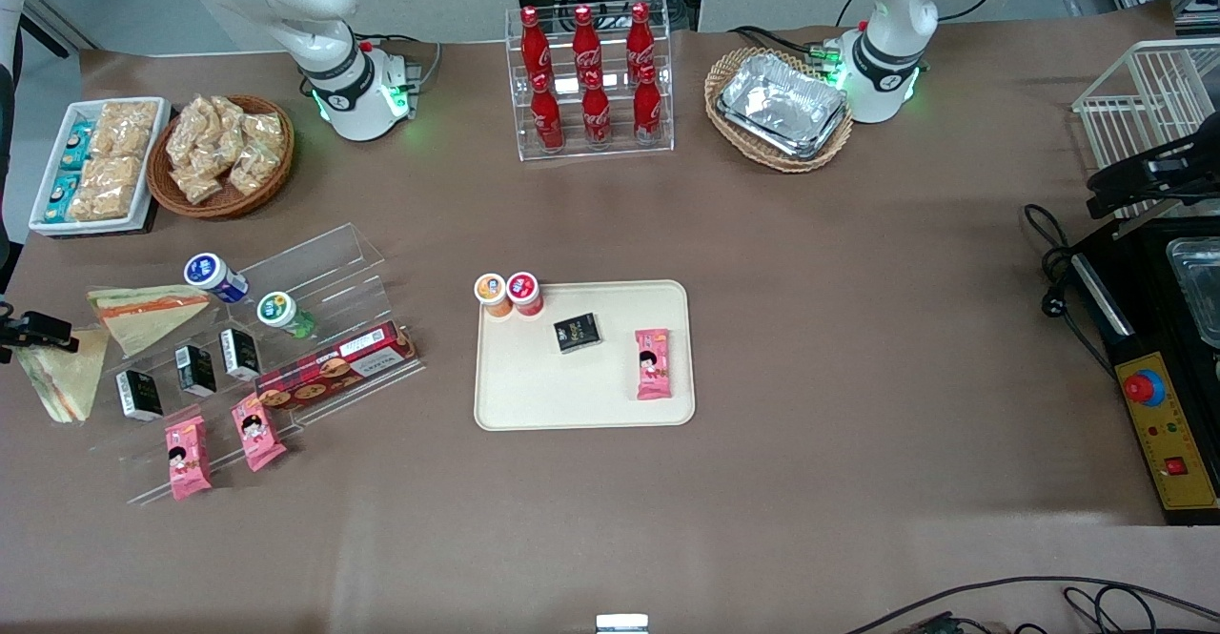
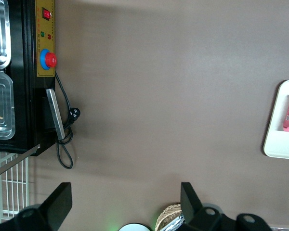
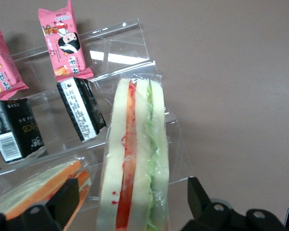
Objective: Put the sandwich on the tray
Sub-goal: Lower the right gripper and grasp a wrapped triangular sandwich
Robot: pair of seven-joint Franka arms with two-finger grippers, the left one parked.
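The sandwich [image 1: 59, 381] sits at the working arm's end of the counter, close to that edge and beside the clear acrylic display stand [image 1: 276, 329]. In the front view the tool [image 1: 33, 331] shows only as a dark piece at the frame's edge, right at the sandwich's upper corner. The right wrist view puts the sandwich [image 3: 135, 163] between the tool's 2 fingers [image 3: 202, 199], its red and green filling edge turned toward the camera. The fingers stand spread on either side of the wedge with a gap showing, so the tool appears open and holding nothing; whether a pad already touches the wrap cannot be told.

The step in hand looks like the approach to the grasp: the sandwich is straddled but not yet gripped or raised.

The next move calls for closing gently on the soft bread through the slippery clear wrap, then lifting clear of the second sandwich [image 1: 148, 315] with the broad orange band and the stand's edge just beside it. The tray [image 1: 534, 396] lies near the counter's middle, well apart, and already carries 2 small cups, a black packet [image 1: 579, 332] and a pink snack packet [image 1: 653, 363]. Its bare part nearer the front camera looks the best landing spot.
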